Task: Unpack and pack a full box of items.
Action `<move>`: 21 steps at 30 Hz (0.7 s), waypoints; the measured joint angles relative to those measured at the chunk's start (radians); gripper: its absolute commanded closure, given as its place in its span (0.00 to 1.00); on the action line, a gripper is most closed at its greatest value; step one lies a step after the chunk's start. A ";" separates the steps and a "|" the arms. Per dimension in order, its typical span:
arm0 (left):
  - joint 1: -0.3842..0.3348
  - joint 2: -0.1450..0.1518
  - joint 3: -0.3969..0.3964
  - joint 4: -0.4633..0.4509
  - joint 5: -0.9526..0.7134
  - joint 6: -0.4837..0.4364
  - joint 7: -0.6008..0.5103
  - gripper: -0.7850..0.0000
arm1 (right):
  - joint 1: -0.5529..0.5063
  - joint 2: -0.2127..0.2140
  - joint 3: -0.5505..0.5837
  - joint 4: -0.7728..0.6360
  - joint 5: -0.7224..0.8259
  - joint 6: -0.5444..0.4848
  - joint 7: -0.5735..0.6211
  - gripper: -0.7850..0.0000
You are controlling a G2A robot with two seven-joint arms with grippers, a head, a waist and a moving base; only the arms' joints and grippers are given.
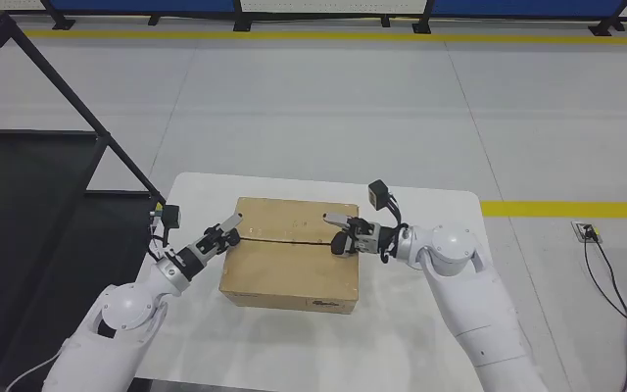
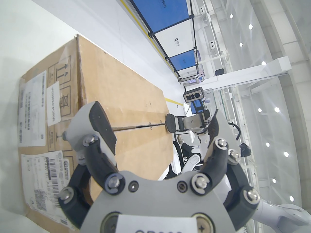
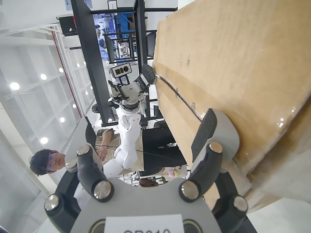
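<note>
The closed box point(image 1: 289, 265) sits on the table point(image 1: 431, 323) between my two claws. My left claw point(image 1: 231, 231) and right claw point(image 1: 336, 233) are both wide open, one at each end of its top crack point(image 1: 284, 238).

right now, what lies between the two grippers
The closed top of the cardboard box, its centre seam running from the left gripper to the right gripper; the top view shows it.

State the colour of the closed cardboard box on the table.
Light brown cardboard box, white labels on one end; best in the left wrist view.
</note>
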 measured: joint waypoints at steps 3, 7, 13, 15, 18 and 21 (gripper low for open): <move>-0.017 -0.007 0.015 0.025 -0.001 0.002 -0.003 0.00 | 0.001 0.003 -0.004 0.005 0.005 -0.001 0.000 0.00; -0.034 -0.015 0.028 0.048 0.007 0.000 -0.005 0.00 | 0.004 0.007 -0.010 0.010 0.012 -0.003 -0.001 0.00; -0.034 -0.021 0.026 0.054 0.006 -0.006 -0.015 0.00 | -0.061 0.021 0.026 -0.072 0.027 -0.064 -0.054 0.00; -0.029 -0.021 0.020 0.047 0.005 -0.007 -0.018 0.00 | -0.115 0.032 0.056 -0.139 0.027 -0.080 -0.073 0.00; -0.022 -0.023 0.013 0.038 0.006 -0.007 -0.020 0.00 | -0.210 0.046 0.106 -0.253 0.023 -0.094 -0.115 0.00; -0.018 -0.024 0.008 0.031 0.010 -0.005 -0.022 0.00 | -0.325 0.058 0.158 -0.369 0.021 -0.113 -0.183 0.00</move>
